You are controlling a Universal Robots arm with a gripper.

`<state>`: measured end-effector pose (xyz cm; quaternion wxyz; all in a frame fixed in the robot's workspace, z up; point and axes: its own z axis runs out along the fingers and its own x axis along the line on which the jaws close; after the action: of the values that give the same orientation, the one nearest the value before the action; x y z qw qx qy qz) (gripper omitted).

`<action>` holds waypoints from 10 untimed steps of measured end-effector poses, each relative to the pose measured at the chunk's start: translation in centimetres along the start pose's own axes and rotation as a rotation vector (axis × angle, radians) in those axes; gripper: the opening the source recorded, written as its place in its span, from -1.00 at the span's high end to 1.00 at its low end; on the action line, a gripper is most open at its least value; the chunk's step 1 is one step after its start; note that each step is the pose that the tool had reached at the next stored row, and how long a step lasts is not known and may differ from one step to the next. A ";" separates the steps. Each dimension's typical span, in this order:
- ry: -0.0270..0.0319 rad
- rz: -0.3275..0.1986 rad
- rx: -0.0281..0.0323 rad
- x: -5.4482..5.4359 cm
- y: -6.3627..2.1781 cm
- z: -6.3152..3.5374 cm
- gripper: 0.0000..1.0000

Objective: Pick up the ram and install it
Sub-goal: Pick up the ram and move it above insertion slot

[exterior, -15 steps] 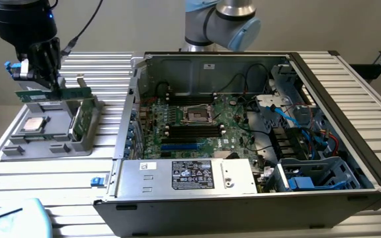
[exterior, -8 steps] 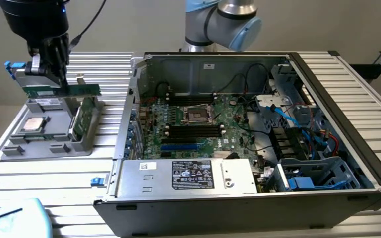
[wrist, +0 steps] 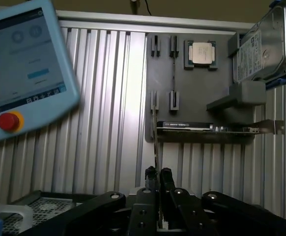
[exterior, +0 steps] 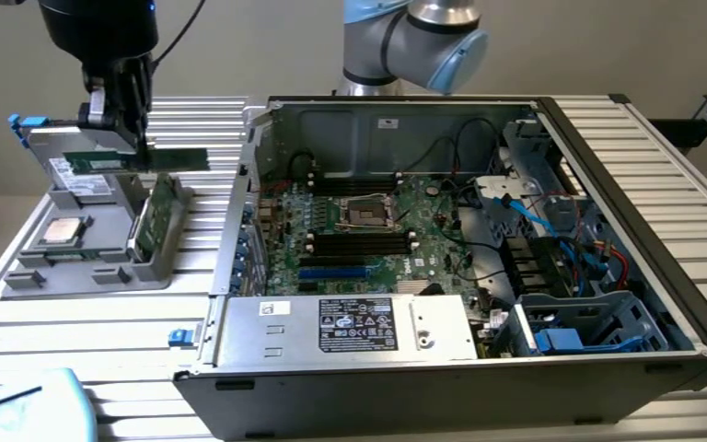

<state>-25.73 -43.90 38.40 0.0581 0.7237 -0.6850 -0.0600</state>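
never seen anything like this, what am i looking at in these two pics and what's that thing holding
It is a robot arm working beside an open computer. One picture is from a camera off the arm; the other is from the arm's wrist, looking past its hand. The hand is shut on the ram, a thin green memory stick, held over a grey tray. From the wrist you see the ram edge-on. In the tray sit a silver processor, a drive and a card. The screen with a red button is a control tablet.
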 end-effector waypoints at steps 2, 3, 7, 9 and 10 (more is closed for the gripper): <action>-0.0002 0.000 -0.0027 0.0 -0.80 -0.34 0.69; -0.0003 0.000 -0.0034 0.1 -1.22 -0.48 0.69; -0.0004 0.000 -0.0058 0.2 -2.96 -1.05 0.69; -0.0003 0.000 -0.0065 0.2 -3.85 -1.30 0.69; -0.0003 0.000 -0.0068 0.2 -4.29 -1.41 0.69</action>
<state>-21.26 -43.90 39.07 0.0605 0.7235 -0.6848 -0.0624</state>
